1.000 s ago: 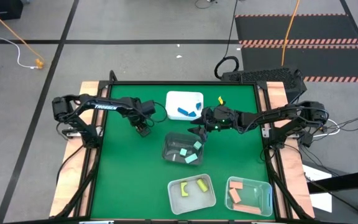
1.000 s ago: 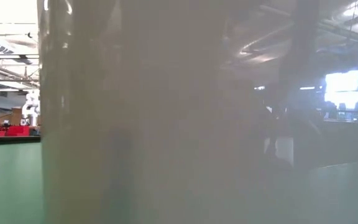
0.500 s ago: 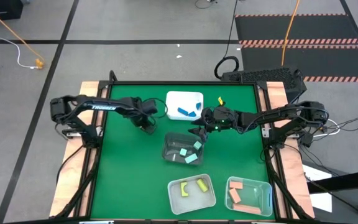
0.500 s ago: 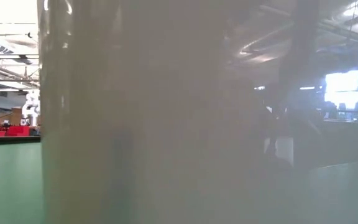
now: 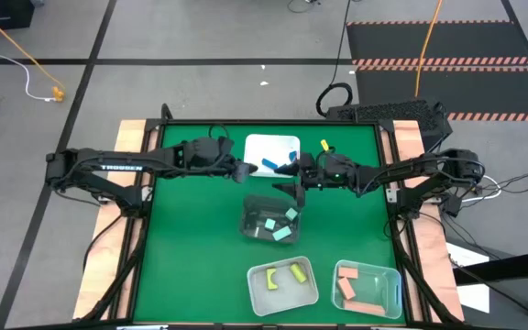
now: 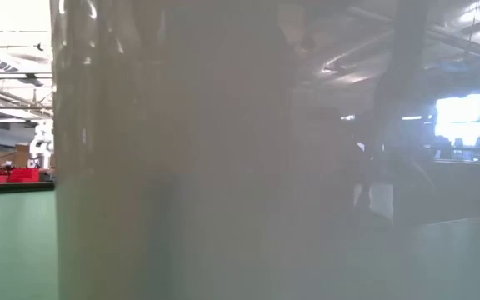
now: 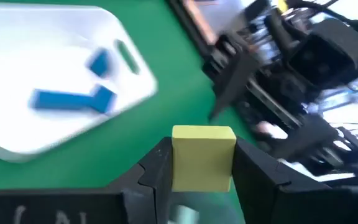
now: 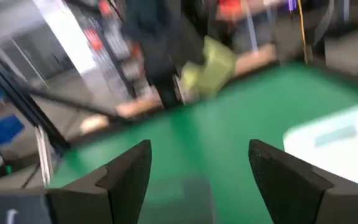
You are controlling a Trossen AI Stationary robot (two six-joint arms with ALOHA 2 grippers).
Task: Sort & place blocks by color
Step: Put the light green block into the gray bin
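Observation:
My left gripper (image 5: 244, 172) reaches from the table's left to the near edge of the white tub (image 5: 271, 154) and is shut on a yellow block (image 7: 202, 157). That block also shows in the right wrist view, the yellow block (image 8: 211, 65) being blurred there. Blue blocks (image 7: 73, 98) lie in the white tub. My right gripper (image 5: 291, 183) hovers open between the white tub and the clear tub (image 5: 269, 220), which holds mint green blocks (image 5: 284, 229). Yellow blocks (image 5: 284, 275) lie in one near tub and pink blocks (image 5: 356, 289) in another. My left gripper pinches the yellow block by two opposite side faces (image 7: 178, 163), one finger (image 7: 157, 171) on each side. The fingers come at it from the table's left. The block is lifted clear above the green table.
A pale tub wall (image 6: 223, 167) stands right before the low camera and blocks most of that view. The two grippers are close together near the table's middle. Bare green mat (image 5: 191, 266) spreads on the left and near-left. Wooden side rails (image 5: 108, 266) border the table.
My left gripper has moved toward the table's right and far edge, from left of the clear tub to the white tub's near edge, the arm stretching out.

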